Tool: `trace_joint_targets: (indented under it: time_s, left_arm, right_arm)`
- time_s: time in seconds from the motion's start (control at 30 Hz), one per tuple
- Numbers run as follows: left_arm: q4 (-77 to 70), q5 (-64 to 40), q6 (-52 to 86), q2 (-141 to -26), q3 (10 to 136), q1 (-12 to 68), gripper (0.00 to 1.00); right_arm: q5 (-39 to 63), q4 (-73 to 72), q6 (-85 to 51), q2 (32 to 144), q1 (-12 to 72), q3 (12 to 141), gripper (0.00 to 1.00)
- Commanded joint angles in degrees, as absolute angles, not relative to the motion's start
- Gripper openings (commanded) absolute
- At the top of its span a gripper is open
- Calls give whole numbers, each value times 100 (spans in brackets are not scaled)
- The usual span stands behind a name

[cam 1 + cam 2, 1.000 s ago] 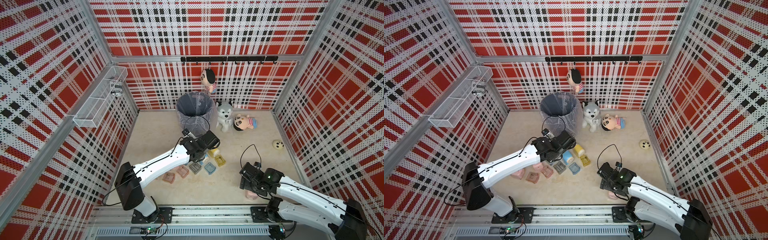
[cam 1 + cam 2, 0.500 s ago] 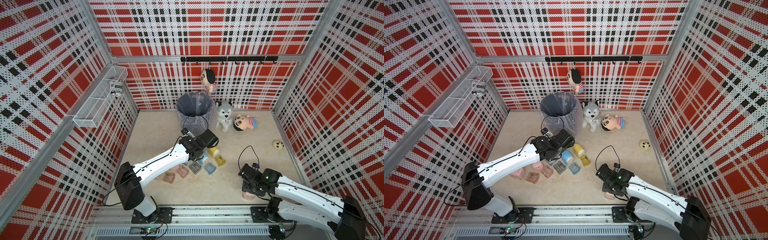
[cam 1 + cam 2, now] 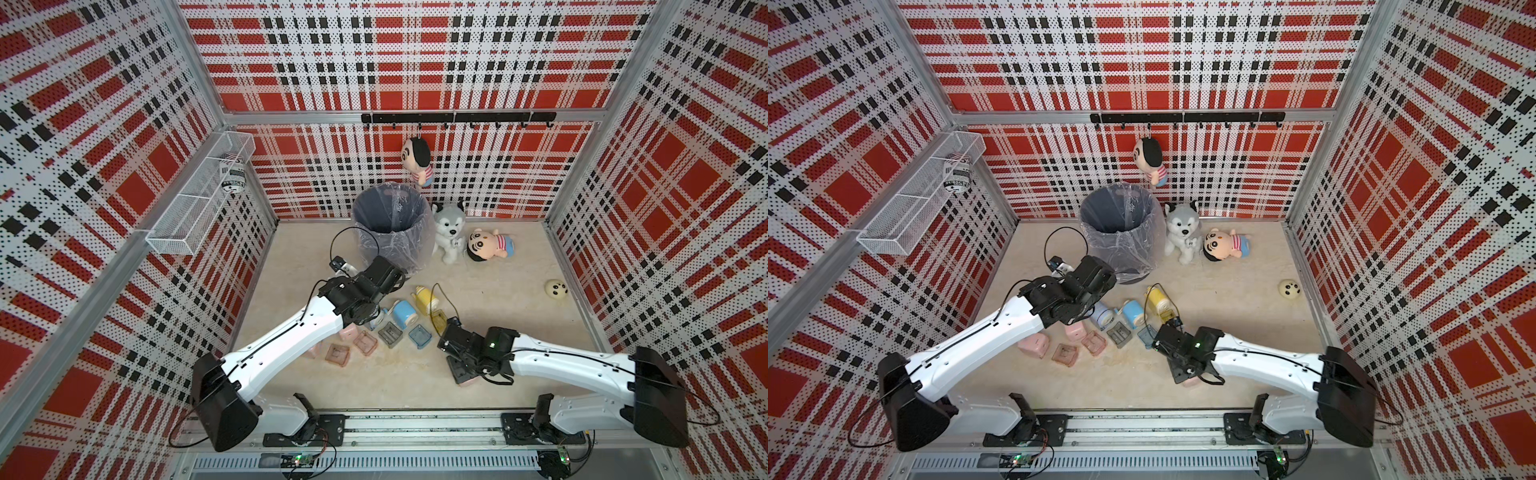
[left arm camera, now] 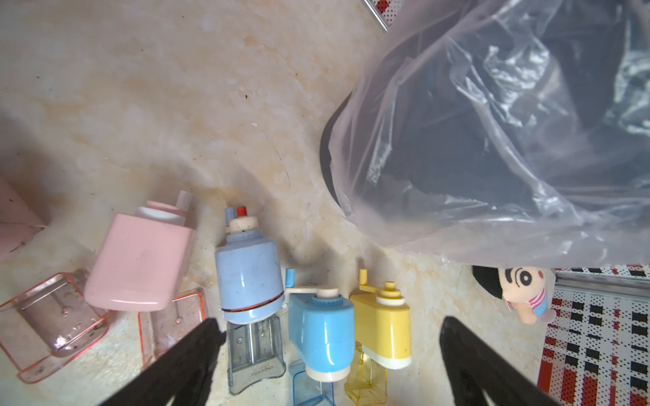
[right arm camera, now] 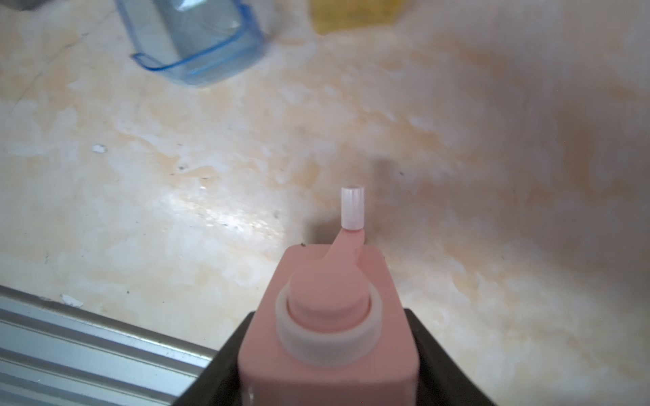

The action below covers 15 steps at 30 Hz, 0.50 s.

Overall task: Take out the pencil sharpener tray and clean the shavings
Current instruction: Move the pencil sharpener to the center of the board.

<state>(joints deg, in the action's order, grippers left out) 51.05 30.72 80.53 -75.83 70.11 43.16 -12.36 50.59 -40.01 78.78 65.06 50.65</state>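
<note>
Two arms reach over the beige table [image 3: 498, 270] in both top views. The left arm [image 3: 291, 332] stretches toward the far side and hangs over a row of sharpeners just near of the bagged bin [image 3: 390, 224]. Loose trays lie beside that row, e.g. a pink tray [image 3: 336, 354] and a grey tray [image 3: 389, 333]. Meanwhile the right gripper [image 3: 465, 373] is low by the near edge, right of centre, with a pink sharpener [image 3: 472, 382] peeking out under it. Left wrist cam: the left gripper [image 4: 329, 321] has its jaws spread wide with nothing in them, above a blue sharpener [image 4: 322, 330] and a yellow sharpener [image 4: 383, 323]. Right wrist cam: the right gripper's black fingers [image 5: 439, 369] are squeezed against both sides of the pink sharpener, its crank handle [image 5: 351, 207] pointing away, and a blue tray [image 5: 197, 45] lies apart on the table. Can't tell if the held one's own tray is in or out, it's hidden.
</note>
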Motion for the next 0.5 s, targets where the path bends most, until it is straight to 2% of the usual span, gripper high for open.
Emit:
trace_joint_targets:
  time_s: [0.0,0.2,0.47]
  left_arm:
    - [5149,3026,7985,-7272,6797,4131,98]
    - [5282,2900,7946,-6909,6573,3775,98]
    - [5290,2537,7842,-6728,6385,3399,98]
  right_arm:
    - [-1427,4766,-2917,8472,6865,5563,60]
    - [-609,3757,-2102,8873,7000,5934,59]
    - [-376,3313,-1362,9729,6996,6548,59]
